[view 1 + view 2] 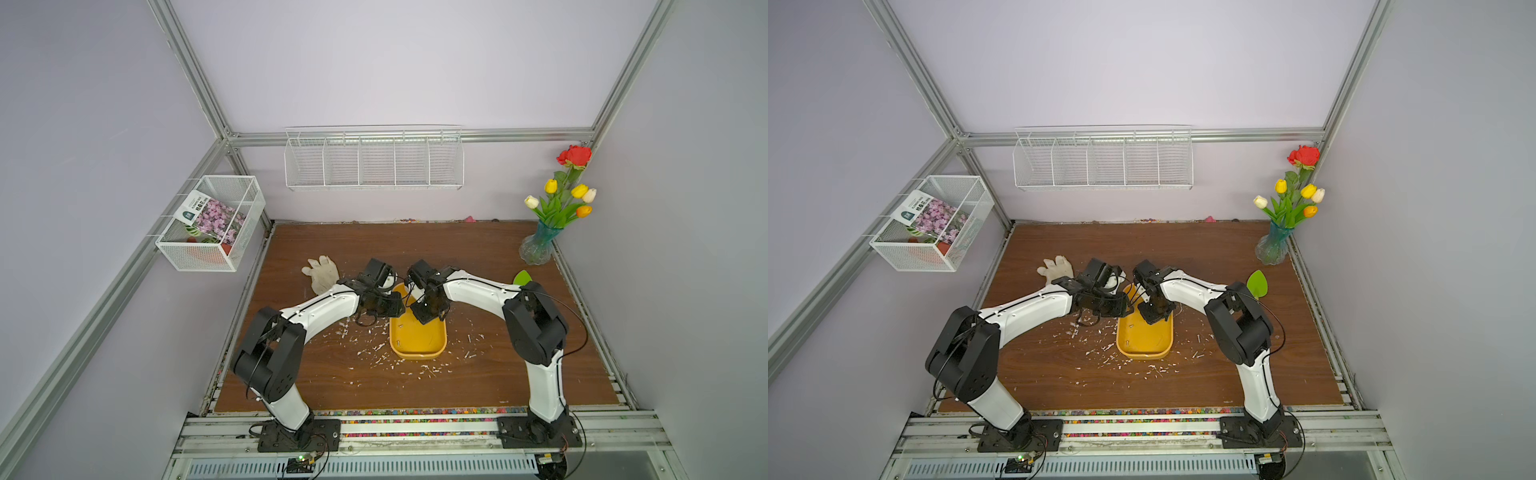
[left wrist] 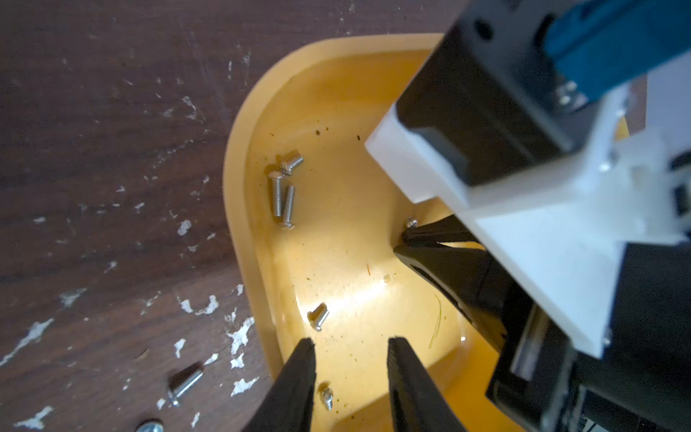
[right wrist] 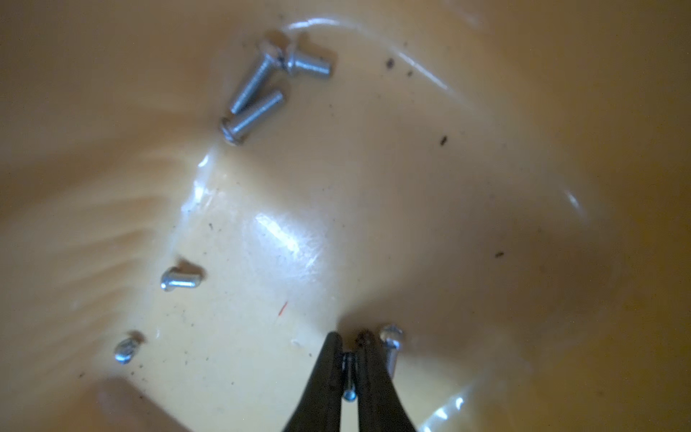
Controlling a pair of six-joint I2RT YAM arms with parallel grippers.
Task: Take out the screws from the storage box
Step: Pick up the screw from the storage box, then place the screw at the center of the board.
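Screw (image 3: pixel 349 374) pinched in right gripper (image 3: pixel 349 339) — left gripper (image 2: pixel 351 341) half-open, empty, over storage box (image 2: pixel 235 187)

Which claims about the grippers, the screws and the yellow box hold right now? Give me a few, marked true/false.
1. The right gripper is shut on a screw inside the storage box. True.
2. The left gripper holds a screw. False: its jaws stand open and empty over the box.
3. The storage box is emptied. False: a cluster of three screws and other single ones lie on its floor.
4. A stray screw lies on the table outside the box. True.
5. The white glove lies in the box. False: it lies on the table, apart from the box.
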